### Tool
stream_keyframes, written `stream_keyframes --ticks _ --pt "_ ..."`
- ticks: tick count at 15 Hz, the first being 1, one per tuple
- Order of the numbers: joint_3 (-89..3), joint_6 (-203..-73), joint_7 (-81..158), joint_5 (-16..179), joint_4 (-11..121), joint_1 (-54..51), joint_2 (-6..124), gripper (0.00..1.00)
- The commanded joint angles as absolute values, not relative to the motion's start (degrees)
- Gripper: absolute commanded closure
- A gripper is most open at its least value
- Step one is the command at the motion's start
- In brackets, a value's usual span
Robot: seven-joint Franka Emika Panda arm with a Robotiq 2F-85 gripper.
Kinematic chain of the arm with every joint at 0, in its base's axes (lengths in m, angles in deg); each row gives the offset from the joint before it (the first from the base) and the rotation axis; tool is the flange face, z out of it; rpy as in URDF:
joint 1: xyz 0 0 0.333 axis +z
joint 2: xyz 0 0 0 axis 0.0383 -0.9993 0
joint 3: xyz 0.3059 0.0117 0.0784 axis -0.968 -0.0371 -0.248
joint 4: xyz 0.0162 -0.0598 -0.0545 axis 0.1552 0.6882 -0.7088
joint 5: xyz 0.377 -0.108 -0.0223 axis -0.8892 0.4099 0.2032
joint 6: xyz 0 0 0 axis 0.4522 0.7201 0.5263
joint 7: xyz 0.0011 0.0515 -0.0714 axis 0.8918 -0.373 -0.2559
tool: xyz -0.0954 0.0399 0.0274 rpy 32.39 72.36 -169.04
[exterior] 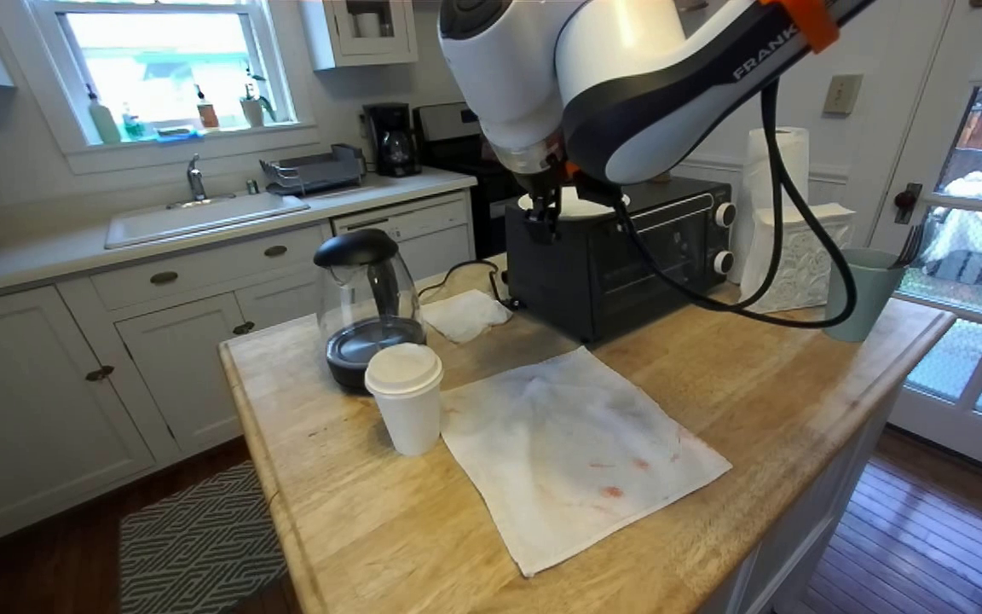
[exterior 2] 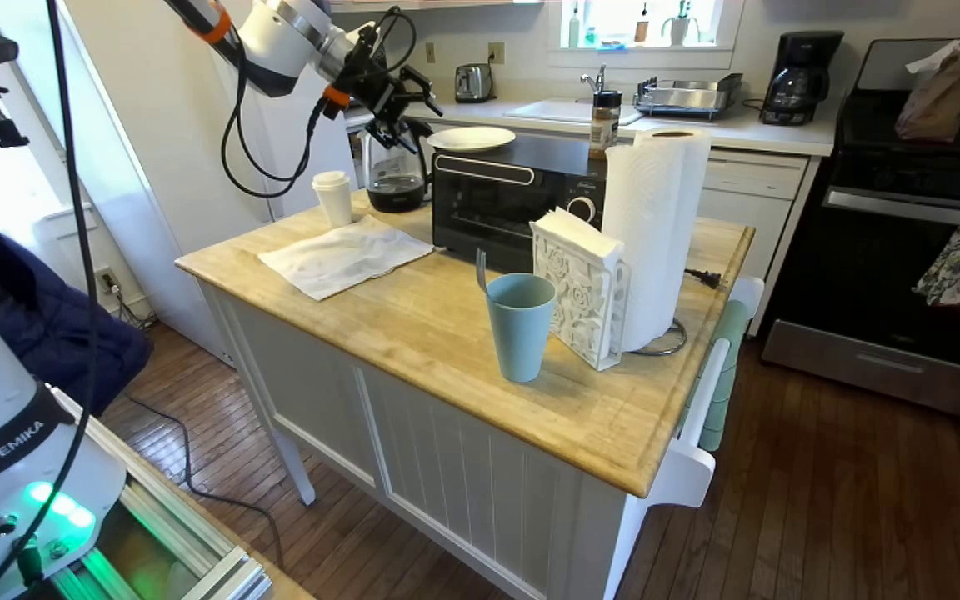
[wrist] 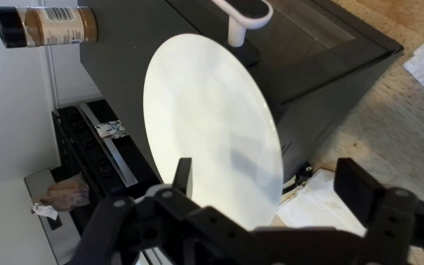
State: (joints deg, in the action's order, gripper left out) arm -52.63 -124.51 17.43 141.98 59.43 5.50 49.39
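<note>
My gripper (wrist: pixel 265 178) is open and holds nothing. In the wrist view a white plate (wrist: pixel 212 110) fills the middle, with one finger in front of its near rim and the other beyond its edge. The plate lies on top of a black toaster oven (wrist: pixel 123 62). In an exterior view the gripper (exterior 2: pixel 424 130) hangs beside the plate (exterior 2: pixel 472 138), above the glass kettle (exterior 2: pixel 397 193). It also shows in an exterior view (exterior: pixel 542 226) in front of the plate (exterior: pixel 585 206). A spice jar (exterior 2: pixel 605 125) with a black lid stands on the oven (exterior 2: pixel 480 204).
A lidded white paper cup (exterior: pixel 406 409) stands by the kettle and a spread, stained white cloth (exterior: pixel 576 460). A crumpled napkin (exterior: pixel 465 315) lies beside the oven. A blue-green cup with a fork (exterior 2: pixel 522 329), a napkin holder (exterior 2: pixel 576 287) and a paper towel roll (exterior 2: pixel 655 242) stand before the oven.
</note>
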Motion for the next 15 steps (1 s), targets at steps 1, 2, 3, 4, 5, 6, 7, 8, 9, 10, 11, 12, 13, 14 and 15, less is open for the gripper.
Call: stream_keyframes --ticks 1,2,3,4,5,6,7,8,9,10,11,12,13,14,15 --pt "-51.7 -125.3 20.6 140.0 55.5 5.9 46.4 0.07" --pt "-51.6 -125.4 20.8 140.0 55.1 5.9 46.0 0.14" --pt "-51.6 -125.5 21.0 140.0 54.7 5.9 45.7 0.16" --pt "-51.5 -125.5 21.2 139.9 54.4 5.9 45.4 0.22" --pt "-51.5 -125.5 21.3 139.8 54.1 5.9 45.2 0.23" --pt "-51.4 -125.6 21.6 139.7 53.9 5.9 45.0 0.29" --pt "-51.4 -125.5 21.7 139.6 53.6 5.9 44.8 0.34" --pt "-51.3 -125.6 21.9 139.5 53.4 5.9 44.6 0.34" --pt "-51.3 -125.5 22.1 139.3 53.3 6.0 44.5 0.4" --pt "-51.2 -125.5 22.2 139.1 53.1 6.0 44.4 0.38" --pt "-51.2 -125.5 22.4 138.9 53.0 6.0 44.3 0.39" --pt "-51.1 -125.5 22.5 138.8 53.0 6.0 44.3 0.44" --pt "-51.1 -125.5 22.5 138.8 53.0 6.1 44.3 0.46" --pt "-51.0 -125.5 22.5 138.8 52.9 6.1 44.3 0.49" --pt "-51.0 -125.5 22.5 138.7 52.9 6.1 44.3 0.48"
